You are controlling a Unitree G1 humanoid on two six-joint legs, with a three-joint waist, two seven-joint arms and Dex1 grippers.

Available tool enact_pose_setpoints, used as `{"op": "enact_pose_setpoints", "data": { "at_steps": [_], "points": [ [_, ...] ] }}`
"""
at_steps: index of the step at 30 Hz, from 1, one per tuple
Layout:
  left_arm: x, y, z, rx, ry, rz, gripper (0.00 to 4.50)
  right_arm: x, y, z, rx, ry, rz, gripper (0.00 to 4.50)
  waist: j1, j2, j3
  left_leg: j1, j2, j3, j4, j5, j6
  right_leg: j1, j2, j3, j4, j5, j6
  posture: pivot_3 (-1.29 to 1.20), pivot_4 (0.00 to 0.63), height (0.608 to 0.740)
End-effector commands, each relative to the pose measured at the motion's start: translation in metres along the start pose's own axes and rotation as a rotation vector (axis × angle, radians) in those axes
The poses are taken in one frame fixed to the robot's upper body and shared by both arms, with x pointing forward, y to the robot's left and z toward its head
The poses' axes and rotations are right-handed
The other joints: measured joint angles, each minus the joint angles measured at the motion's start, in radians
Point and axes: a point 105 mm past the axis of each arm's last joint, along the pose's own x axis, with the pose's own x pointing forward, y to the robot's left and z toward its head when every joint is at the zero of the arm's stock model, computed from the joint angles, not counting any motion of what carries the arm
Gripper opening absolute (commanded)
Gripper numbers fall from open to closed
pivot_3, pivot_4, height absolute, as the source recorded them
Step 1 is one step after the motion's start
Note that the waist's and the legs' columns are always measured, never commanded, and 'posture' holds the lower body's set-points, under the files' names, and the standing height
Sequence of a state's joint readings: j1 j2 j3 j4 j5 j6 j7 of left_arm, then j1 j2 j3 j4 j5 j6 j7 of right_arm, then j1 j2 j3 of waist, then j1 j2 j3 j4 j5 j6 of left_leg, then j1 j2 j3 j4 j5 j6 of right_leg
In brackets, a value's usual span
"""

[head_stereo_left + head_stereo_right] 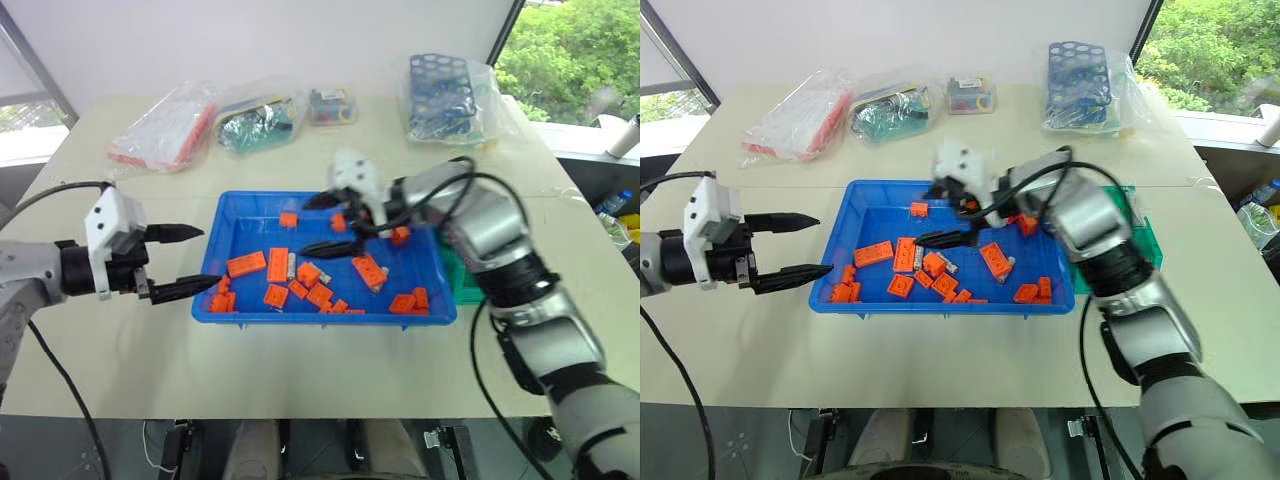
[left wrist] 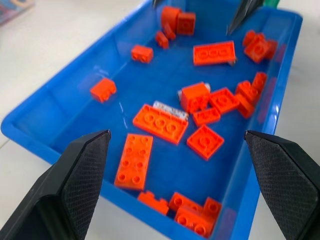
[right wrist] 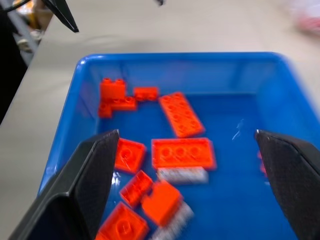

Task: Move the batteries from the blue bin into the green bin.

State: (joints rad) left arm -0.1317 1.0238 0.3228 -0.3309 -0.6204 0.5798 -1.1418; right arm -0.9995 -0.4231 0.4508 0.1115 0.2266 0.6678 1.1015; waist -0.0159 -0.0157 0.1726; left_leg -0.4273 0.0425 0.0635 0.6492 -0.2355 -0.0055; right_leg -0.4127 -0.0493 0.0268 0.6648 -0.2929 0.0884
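Observation:
The blue bin (image 1: 243, 218) sits mid-table, holding many orange bricks (image 1: 246, 264). Among the bricks lie silver-grey batteries: one (image 1: 291, 266) beside a long brick, also visible in the left wrist view as a battery (image 2: 169, 108). The right wrist view shows two batteries (image 3: 181, 174) close under the fingers. My left gripper (image 1: 212, 256) is open just outside the bin's left wall, pointing into it. My right gripper (image 1: 303, 226) hovers open over the middle of the bin, empty. The green bin (image 1: 1145, 240) stands against the blue bin's right side, mostly hidden by my right arm.
Along the table's back edge lie a clear bag of red parts (image 1: 165, 125), a bag of green parts (image 1: 258, 118), a small box (image 1: 332, 105) and a bagged blue rack with holes (image 1: 445, 85). Bare table lies left of and in front of the blue bin.

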Motion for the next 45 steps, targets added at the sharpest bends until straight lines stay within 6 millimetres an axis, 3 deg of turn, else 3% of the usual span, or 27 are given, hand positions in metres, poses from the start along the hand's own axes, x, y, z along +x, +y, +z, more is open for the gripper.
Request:
{"op": "enact_pose_setpoints", "data": {
  "at_steps": [1, 10, 19, 28, 31, 34, 35, 37, 39, 42, 45],
  "points": [
    [0.001, -0.005, 0.004, 0.065, 0.02, -0.018, 4.5, 0.016, -0.007, 0.0, -0.031, 0.056, -0.02, 4.45, 0.001, 0.0, 0.0, 0.0, 0.0, 0.0, 0.0, 0.0, 0.0, 0.0, 0.0, 0.0, 0.0, 0.0, 0.0, 0.0, 0.15, 0.739],
    [0.001, -0.004, 0.011, 0.072, -0.008, 0.008, 4.5, 0.046, -0.015, -0.032, -0.029, 0.192, -0.029, 4.45, -0.004, 0.0, 0.0, 0.0, 0.0, 0.0, 0.0, 0.0, 0.0, 0.0, 0.0, 0.0, 0.0, 0.0, 0.0, 0.0, 0.15, 0.739],
    [0.003, -0.003, 0.013, 0.074, -0.023, 0.014, 4.5, 0.052, -0.016, -0.053, -0.051, 0.254, -0.032, 4.45, -0.004, 0.0, 0.0, 0.0, 0.0, 0.0, 0.0, 0.0, 0.0, 0.0, 0.001, 0.0, 0.0, 0.0, 0.0, 0.0, 0.15, 0.739],
    [0.007, 0.006, 0.021, 0.08, -0.052, 0.024, 4.5, 0.051, -0.014, -0.058, -0.036, 0.243, -0.016, 4.45, -0.005, 0.0, 0.0, 0.0, 0.0, -0.001, -0.001, 0.0, 0.0, 0.0, 0.001, 0.0, 0.0, 0.0, 0.0, 0.0, 0.15, 0.739],
    [0.009, 0.006, 0.022, 0.081, -0.059, 0.02, 4.5, 0.052, -0.012, -0.058, -0.026, 0.232, -0.011, 3.64, -0.005, 0.0, 0.0, 0.0, 0.0, -0.001, -0.001, 0.0, 0.0, 0.0, 0.001, 0.0, 0.0, 0.0, 0.0, 0.0, 0.15, 0.739],
    [0.01, 0.004, 0.022, 0.078, -0.06, 0.007, 4.5, 0.052, -0.012, -0.056, -0.023, 0.22, -0.019, 2.34, -0.005, 0.0, 0.0, 0.0, 0.0, -0.001, -0.001, 0.0, 0.0, 0.0, 0.001, 0.0, 0.0, 0.0, 0.0, 0.0, 0.15, 0.739],
    [0.011, 0.005, 0.021, 0.078, -0.06, 0.005, 4.5, 0.051, -0.013, -0.055, -0.02, 0.212, -0.027, 2.28, -0.005, 0.0, 0.0, 0.0, 0.0, -0.001, -0.001, 0.0, 0.0, 0.0, 0.001, 0.0, 0.0, 0.0, 0.0, 0.0, 0.15, 0.739],
    [0.013, 0.005, 0.019, 0.074, -0.061, 0.0, 4.5, 0.045, -0.017, -0.05, -0.007, 0.195, -0.053, 2.29, -0.004, 0.0, 0.0, 0.0, 0.0, -0.001, -0.001, 0.0, 0.0, 0.0, 0.001, 0.0, 0.0, 0.0, 0.0, 0.0, 0.15, 0.739],
    [0.018, 0.004, 0.018, 0.071, -0.068, -0.015, 4.5, 0.026, -0.024, -0.04, -0.009, 0.165, -0.103, 2.29, -0.002, 0.0, 0.0, 0.0, 0.0, -0.001, 0.0, 0.0, 0.0, 0.0, 0.001, 0.0, 0.0, 0.0, 0.0, 0.0, 0.15, 0.739],
    [0.026, 0.0, 0.017, 0.066, -0.081, -0.043, 4.5, -0.017, -0.033, -0.02, 0.018, 0.098, -0.2, 2.29, 0.005, 0.0, 0.0, -0.001, -0.001, -0.001, 0.0, 0.0, 0.0, 0.0, 0.0, 0.0, 0.0, 0.0, 0.0, 0.0, 0.15, 0.739],
    [0.034, 0.0, 0.015, 0.062, -0.096, -0.058, 4.5, -0.077, -0.04, -0.009, 0.114, 0.04, -0.329, 2.29, 0.006, 0.0, 0.0, -0.001, -0.001, -0.001, 0.0, 0.0, 0.0, 0.0, -0.001, -0.001, 0.0, 0.0, 0.0, 0.0, 0.15, 0.739]
  ]
}}
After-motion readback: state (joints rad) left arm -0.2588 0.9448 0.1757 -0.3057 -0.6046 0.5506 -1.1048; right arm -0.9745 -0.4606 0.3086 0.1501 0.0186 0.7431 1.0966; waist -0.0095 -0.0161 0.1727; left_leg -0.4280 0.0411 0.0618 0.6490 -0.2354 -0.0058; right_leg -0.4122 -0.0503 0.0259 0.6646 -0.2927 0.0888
